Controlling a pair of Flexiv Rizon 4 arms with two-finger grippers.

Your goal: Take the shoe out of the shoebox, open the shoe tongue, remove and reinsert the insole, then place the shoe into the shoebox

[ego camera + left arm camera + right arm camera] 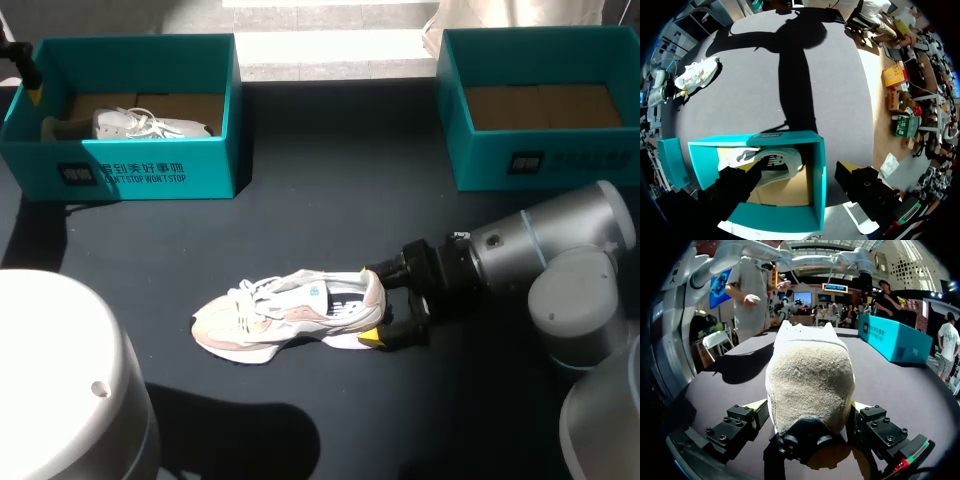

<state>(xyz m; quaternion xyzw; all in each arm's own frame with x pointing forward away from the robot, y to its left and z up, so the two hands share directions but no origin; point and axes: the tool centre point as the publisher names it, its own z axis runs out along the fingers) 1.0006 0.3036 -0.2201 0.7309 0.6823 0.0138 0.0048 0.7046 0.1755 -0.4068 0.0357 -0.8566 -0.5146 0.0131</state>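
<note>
Shoe lies out on the table, toe towards my left; right gripper is clamped on its heel. For opening the tongue, I judge: hold the heel firm and level, bring the left arm in from above

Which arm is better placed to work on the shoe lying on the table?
Right: the right gripper clasps the heel of the pink shoe; the left gripper hangs over the far shoebox.
</note>
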